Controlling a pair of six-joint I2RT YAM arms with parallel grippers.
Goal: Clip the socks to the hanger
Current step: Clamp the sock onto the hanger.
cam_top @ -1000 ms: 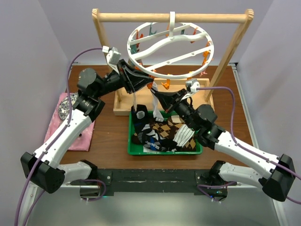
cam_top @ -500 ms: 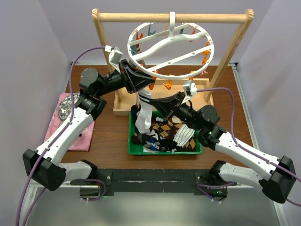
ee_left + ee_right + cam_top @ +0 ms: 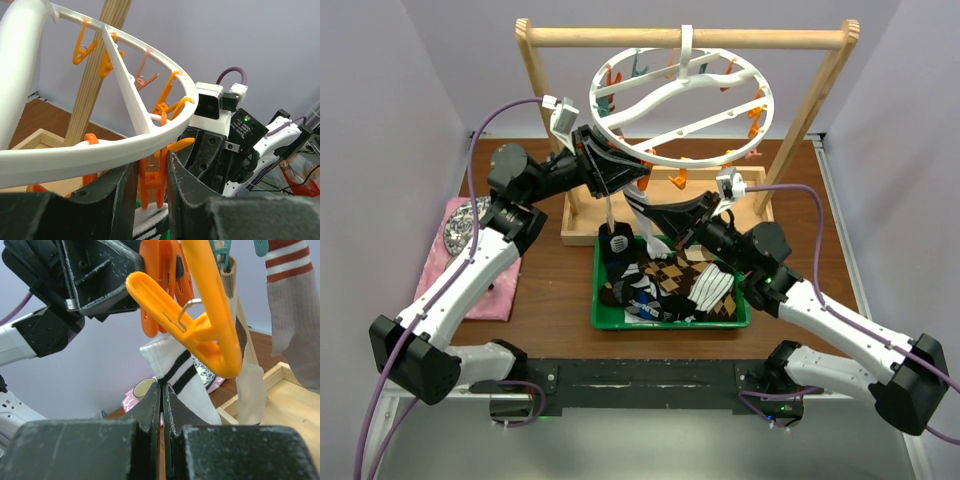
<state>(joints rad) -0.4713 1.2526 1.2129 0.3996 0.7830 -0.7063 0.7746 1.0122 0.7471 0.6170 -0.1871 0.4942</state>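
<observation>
Your left fingers (image 3: 122, 197) pinch an orange peg (image 3: 152, 187) at the 7 o'clock rim of the hanger (image 3: 100, 155). Your right fingers (image 3: 152, 407) are pressed together on the striped sock (image 3: 187, 377), its cuff just below that peg. Some of the other socks (image 3: 665, 285) lie in the green tray (image 3: 670, 323), at 6 o'clock from the hanger.

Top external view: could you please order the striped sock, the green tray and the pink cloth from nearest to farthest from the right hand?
1. striped sock: pinched in the right hand itself.
2. green tray: just below it in the view.
3. pink cloth: far off to the left.
</observation>
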